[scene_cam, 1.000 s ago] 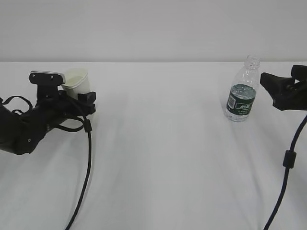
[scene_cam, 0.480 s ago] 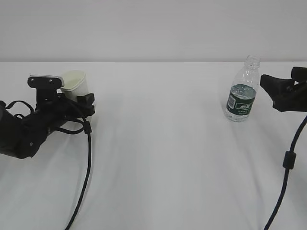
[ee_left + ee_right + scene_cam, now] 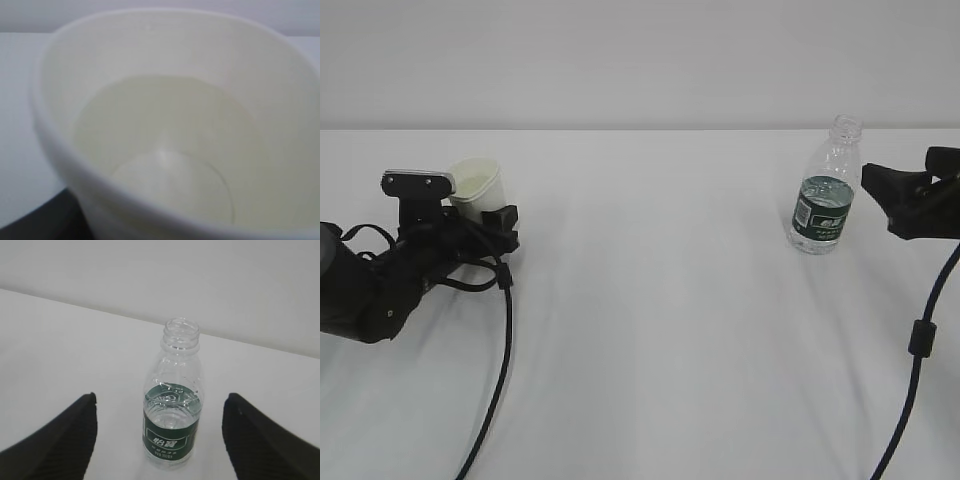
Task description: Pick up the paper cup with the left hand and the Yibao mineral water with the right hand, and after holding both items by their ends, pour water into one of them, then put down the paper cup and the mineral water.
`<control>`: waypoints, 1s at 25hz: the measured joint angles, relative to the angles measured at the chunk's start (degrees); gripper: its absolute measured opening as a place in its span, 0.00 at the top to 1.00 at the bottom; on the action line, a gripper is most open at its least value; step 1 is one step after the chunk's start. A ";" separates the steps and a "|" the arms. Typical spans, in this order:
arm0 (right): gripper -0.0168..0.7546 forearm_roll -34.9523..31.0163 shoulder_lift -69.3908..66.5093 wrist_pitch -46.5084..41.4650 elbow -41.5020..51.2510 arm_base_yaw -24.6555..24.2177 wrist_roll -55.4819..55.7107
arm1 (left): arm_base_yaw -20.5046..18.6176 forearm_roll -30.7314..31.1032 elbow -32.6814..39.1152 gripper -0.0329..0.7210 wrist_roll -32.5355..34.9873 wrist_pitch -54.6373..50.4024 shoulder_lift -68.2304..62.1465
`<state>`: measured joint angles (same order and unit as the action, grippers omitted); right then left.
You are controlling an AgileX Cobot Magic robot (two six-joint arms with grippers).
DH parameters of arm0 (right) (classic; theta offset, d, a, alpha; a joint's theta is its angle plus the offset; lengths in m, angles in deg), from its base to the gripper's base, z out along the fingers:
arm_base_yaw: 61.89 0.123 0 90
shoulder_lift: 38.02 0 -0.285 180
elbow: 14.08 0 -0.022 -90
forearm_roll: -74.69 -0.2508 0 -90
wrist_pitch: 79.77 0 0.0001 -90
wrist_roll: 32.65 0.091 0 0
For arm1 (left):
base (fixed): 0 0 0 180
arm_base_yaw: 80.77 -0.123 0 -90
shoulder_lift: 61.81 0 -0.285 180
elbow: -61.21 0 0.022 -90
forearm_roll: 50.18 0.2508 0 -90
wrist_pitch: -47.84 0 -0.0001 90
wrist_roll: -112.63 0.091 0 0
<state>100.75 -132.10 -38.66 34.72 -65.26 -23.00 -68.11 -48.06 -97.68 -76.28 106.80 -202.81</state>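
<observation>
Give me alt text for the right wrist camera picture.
A capless mineral water bottle with a dark green label stands upright on the white table, centred between the right gripper's two open black jaws, which do not touch it.

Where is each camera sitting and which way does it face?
Exterior: in front of the table, looking across at both arms, paper cup and bottle.
Left wrist: on the left arm, looking down into the cup; a dark part at bottom left.
Right wrist: behind the open right hand, facing the bottle.
Exterior shares the cup with left wrist, the bottle with right.
</observation>
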 joint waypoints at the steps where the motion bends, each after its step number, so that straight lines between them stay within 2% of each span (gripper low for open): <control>1: 0.21 0.10 0.00 0.00 0.00 0.00 0.04 | 0.00 0.00 0.00 0.35 0.16 0.00 0.00; 25: 0.21 1.61 0.00 -0.75 0.00 0.00 1.18 | 0.00 0.00 -0.12 0.35 2.98 0.29 -1.77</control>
<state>102.35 -132.10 -39.42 34.72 -65.26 -21.82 -68.11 -48.06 -97.80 -73.30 107.09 -204.58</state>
